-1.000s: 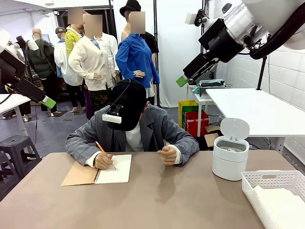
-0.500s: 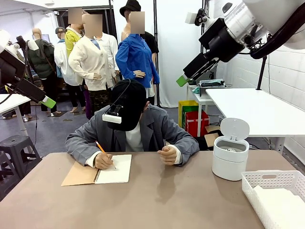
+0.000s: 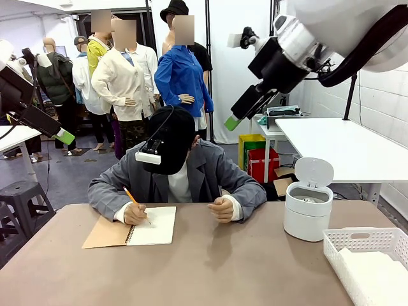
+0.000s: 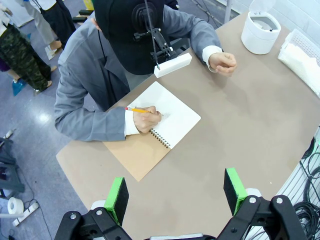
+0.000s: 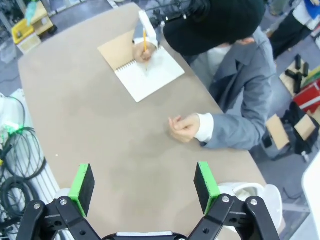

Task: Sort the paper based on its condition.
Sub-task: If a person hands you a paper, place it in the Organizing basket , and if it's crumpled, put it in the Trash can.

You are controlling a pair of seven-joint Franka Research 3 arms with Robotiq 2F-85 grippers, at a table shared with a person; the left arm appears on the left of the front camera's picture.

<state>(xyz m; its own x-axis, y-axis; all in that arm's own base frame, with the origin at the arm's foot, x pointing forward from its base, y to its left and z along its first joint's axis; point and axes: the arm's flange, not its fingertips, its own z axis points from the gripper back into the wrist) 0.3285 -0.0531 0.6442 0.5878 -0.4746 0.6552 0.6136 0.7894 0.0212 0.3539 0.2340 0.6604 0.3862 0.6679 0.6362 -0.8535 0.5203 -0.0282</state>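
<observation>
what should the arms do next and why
Probably wait: hover the open left gripper and right gripper above the table. The person's hand is writing with a pencil on a page of the notebook, bound in and under that hand, so it isn't ready to take.

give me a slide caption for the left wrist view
Open left gripper above the table as a person writes in a notebook; white bin and basket of paper beyond.
</observation>
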